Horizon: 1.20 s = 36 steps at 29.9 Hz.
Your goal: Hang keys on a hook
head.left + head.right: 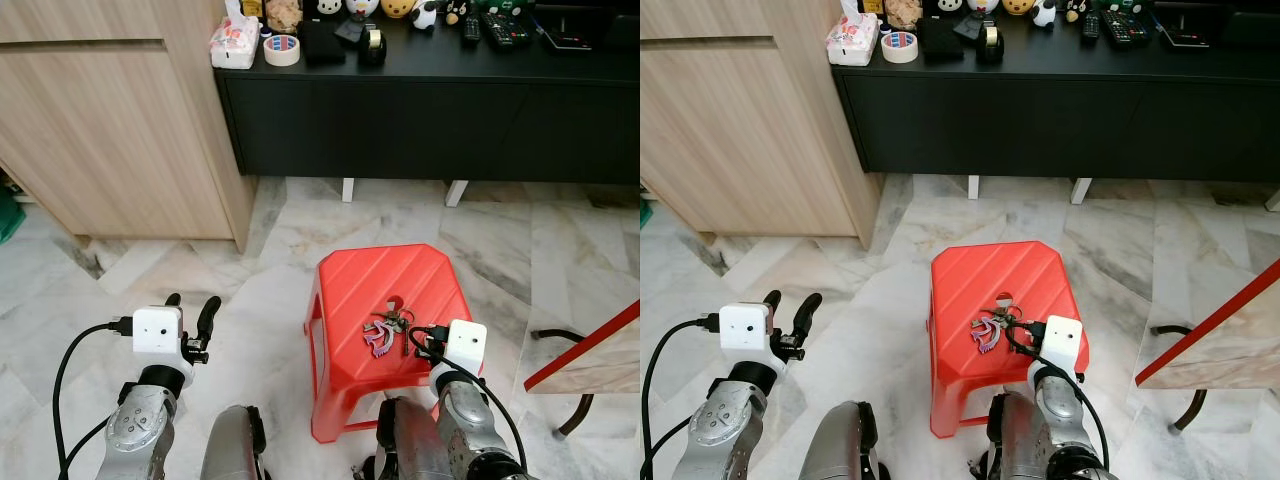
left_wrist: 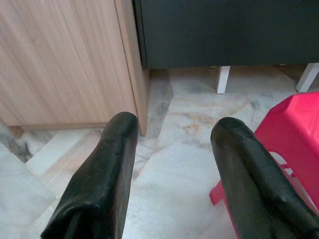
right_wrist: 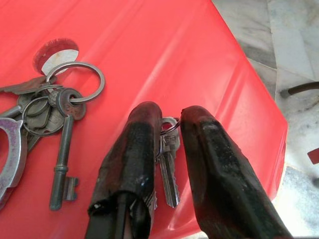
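Note:
A bunch of keys on rings, with a purple fob, lies on top of a red plastic stool in front of me. My right gripper is down on the stool at the bunch's near right side. Its fingers are closed to a narrow gap around a small silver key and its ring. An old long-shank key and a large ring lie flat beside them. My left gripper is held open above the floor to the left of the stool, with nothing between its fingers.
A black low console stands at the back, carrying a tape roll, a tissue pack, remotes and toys. A wooden cabinet is at the back left. A red-edged table corner juts in at the right. The floor is marble.

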Available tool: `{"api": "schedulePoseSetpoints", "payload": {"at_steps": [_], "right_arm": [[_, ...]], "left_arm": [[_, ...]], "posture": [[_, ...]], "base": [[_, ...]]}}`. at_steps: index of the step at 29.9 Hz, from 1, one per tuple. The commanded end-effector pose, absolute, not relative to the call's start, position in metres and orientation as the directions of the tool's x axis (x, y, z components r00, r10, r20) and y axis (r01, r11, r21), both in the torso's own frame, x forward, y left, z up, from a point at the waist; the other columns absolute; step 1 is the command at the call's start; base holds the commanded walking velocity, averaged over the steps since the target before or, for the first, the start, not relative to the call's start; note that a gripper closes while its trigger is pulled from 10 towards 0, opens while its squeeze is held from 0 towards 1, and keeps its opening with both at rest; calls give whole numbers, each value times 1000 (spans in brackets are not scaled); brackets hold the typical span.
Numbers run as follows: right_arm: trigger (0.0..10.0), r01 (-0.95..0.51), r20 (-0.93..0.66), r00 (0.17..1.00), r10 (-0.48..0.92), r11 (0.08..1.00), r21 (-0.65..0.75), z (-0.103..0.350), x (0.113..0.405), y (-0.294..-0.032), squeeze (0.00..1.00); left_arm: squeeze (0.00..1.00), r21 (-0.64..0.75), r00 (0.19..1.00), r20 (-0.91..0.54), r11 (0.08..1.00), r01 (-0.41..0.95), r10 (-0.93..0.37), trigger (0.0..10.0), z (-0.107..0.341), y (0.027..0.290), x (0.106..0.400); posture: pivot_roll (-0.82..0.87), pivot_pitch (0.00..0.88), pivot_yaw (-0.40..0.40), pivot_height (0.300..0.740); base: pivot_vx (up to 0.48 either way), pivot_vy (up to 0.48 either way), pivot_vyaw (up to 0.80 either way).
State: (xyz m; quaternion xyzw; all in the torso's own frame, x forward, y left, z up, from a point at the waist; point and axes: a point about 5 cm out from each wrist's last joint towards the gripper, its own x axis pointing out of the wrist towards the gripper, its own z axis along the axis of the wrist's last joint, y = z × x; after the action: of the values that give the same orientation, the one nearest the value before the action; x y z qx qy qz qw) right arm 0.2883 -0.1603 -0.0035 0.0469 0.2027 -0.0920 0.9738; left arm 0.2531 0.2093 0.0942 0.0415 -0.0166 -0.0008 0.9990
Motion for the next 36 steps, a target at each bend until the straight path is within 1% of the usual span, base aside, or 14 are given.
{"api": "schedulePoseSetpoints", "payload": {"at_steps": [1, 12, 13, 14, 15, 16, 17, 36], "right_arm": [[10000, 201, -421, 893, -161, 978, 52, -7, 284, -161, 0], [10000, 195, -427, 891, -151, 979, 61, -8, 285, -159, 0], [4196, 195, -429, 891, -151, 979, 60, -8, 285, -159, 0], [4196, 194, -430, 890, -150, 979, 60, -8, 285, -159, 0], [2235, 195, -432, 889, -151, 979, 59, -8, 284, -158, 0], [2235, 195, -432, 889, -151, 979, 59, -8, 284, -158, 0], [0, 196, -435, 888, -151, 979, 59, -9, 284, -158, 0], [0, 201, -437, 886, -153, 977, 65, -8, 285, -158, 0]], "left_arm": [[0, 101, 1000, -3, 995, -3, 3, 10000, 88, 213, 249], [0, 105, 1000, -11, 994, -1, 2, 10000, 87, 213, 248], [0, 106, 1000, -11, 994, -1, 2, 10000, 86, 213, 248], [0, 106, 1000, -12, 994, -1, 2, 10000, 86, 213, 248], [0, 106, 1000, -12, 994, -1, 2, 10000, 86, 213, 248], [0, 106, 1000, -12, 994, -1, 2, 10000, 86, 213, 248], [0, 107, 1000, -12, 994, -2, 3, 10000, 86, 213, 249], [0, 108, 1000, -12, 994, -6, 7, 10000, 86, 215, 252]], "posture": [[97, 200, -20, 598], [96, 202, -19, 598], [97, 201, -18, 598], [97, 201, -18, 598], [97, 201, -18, 598], [97, 201, -18, 598], [98, 200, -17, 598], [101, 189, -14, 598]], "base": [[0, 0, 0], [0, 0, 0], [0, 0, 0], [0, 0, 0], [0, 0, 0], [0, 0, 0], [0, 0, 0], [0, 0, 0]]}}
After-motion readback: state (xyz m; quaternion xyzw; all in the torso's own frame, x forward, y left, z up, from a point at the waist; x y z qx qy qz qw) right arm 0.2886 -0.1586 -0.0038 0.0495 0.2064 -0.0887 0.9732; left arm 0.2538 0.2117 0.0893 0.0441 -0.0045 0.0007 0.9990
